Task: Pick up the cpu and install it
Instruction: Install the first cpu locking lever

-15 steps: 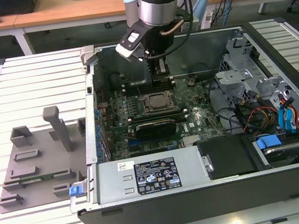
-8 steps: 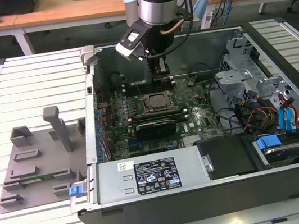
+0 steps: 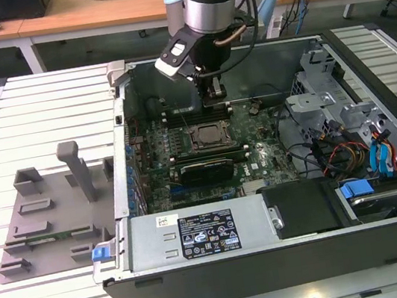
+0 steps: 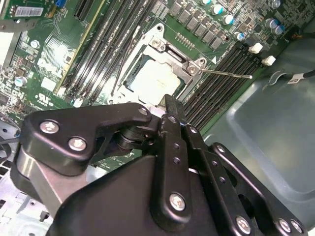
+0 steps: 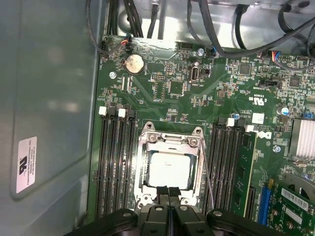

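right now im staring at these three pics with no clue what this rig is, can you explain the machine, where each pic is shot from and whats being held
The silver and black jointed robot arm is seen in the exterior view by a camera standing off the arm. It reaches down into an open dark desktop computer case lying on a white slatted table. A grey plastic fixture plate with upright posts sits at the exterior view's left. The other two pictures come from cameras riding on the arm's wrist, looking past the black gripper at the green motherboard. The small square cpu with a pale silver top lies inside the dark metal-framed socket. The gripper hangs above it, fingers shut together, holding nothing.
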Robot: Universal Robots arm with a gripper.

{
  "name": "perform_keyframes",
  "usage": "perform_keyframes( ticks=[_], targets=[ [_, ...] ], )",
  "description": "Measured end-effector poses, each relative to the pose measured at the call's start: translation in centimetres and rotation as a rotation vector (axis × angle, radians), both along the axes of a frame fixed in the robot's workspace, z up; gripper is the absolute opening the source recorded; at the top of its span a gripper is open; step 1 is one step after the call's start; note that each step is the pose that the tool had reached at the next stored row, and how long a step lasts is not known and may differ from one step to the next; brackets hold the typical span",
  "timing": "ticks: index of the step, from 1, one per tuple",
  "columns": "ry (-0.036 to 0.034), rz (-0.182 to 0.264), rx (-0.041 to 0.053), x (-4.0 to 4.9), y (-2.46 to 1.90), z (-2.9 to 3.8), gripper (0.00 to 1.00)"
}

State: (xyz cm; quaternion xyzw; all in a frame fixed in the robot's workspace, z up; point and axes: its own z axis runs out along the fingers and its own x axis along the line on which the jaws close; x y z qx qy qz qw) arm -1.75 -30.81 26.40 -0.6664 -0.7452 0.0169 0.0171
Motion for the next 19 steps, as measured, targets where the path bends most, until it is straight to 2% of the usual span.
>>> perform_keyframes(
  ticks=[3,7,11,19],
  targets=[
    [0.0000,0.047,0.0000,0.00,0.00,0.00,0.11],
    [0.0000,0.141,0.0001,0.00,0.00,0.00,0.11],
    [0.0000,0.209,0.0001,0.00,0.00,0.00,0.11],
    [0.0000,0.294,0.0001,0.00,0.00,0.00,0.11]
  ],
)
